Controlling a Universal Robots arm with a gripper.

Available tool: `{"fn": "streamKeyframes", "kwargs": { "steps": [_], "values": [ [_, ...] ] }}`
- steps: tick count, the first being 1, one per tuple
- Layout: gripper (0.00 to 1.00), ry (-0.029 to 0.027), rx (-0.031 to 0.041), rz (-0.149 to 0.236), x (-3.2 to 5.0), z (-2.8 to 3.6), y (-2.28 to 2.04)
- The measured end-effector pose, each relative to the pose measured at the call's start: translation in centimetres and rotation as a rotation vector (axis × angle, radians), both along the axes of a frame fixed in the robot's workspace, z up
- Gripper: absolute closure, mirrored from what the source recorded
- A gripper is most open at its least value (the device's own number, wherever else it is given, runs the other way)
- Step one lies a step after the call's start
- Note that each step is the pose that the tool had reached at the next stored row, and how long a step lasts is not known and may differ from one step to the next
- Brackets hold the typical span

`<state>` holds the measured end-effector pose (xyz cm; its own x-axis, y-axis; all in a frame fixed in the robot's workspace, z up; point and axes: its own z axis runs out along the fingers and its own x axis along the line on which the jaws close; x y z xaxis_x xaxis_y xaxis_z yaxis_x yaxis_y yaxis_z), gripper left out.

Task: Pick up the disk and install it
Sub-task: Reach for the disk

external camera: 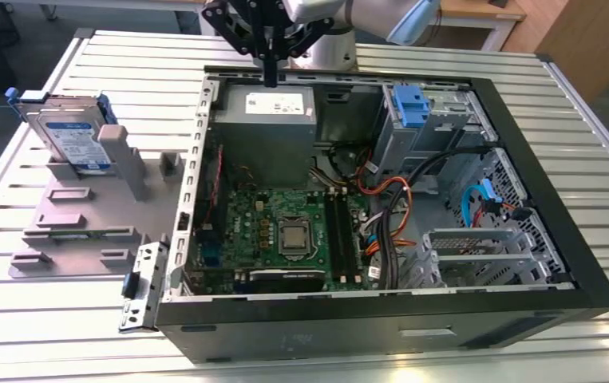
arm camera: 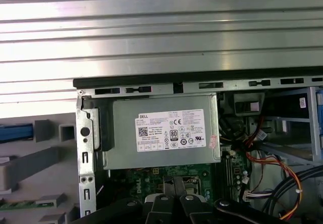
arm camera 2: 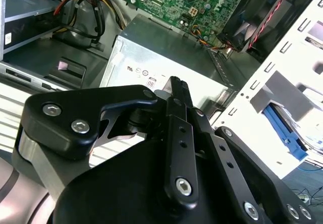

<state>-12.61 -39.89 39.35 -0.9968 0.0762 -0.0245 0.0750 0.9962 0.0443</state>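
Observation:
The disk (external camera: pixel 70 140) stands on edge in a grey holder (external camera: pixel 81 223), left of the open computer case (external camera: pixel 559 307) in the exterior view. It is silver with a white-and-blue label and a blue side bracket. Its blue bracket edge (arm camera: pixel 15 132) shows in the first wrist view, and the bracket (arm camera 2: pixel 285 130) shows past the case wall in the second wrist view. My gripper (external camera: pixel 270 78) hangs above the case's far edge over the power supply, well apart from the disk. Its fingers (arm camera 2: pixel 176 90) are shut with nothing between them.
The grey power supply (external camera: pixel 266 128) with a white sticker lies under the gripper. Inside the case are a green motherboard (external camera: pixel 282 231), bundled cables (external camera: pixel 389 199) and a metal drive bay with a blue latch (external camera: pixel 411 108). The case rests on a slatted metal table (external camera: pixel 112 64).

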Motion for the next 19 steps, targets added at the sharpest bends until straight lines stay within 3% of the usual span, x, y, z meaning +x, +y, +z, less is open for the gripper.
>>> {"fn": "streamKeyframes", "kwargs": {
  "steps": [16, 19],
  "values": [
    [0.89, 0.0, -0.0004, 0.0, -0.49, 0.0, 0.0],
    [0.89, 0.0, -0.0004, 0.0, -1.05, -0.02, 0.0]
  ]
}}
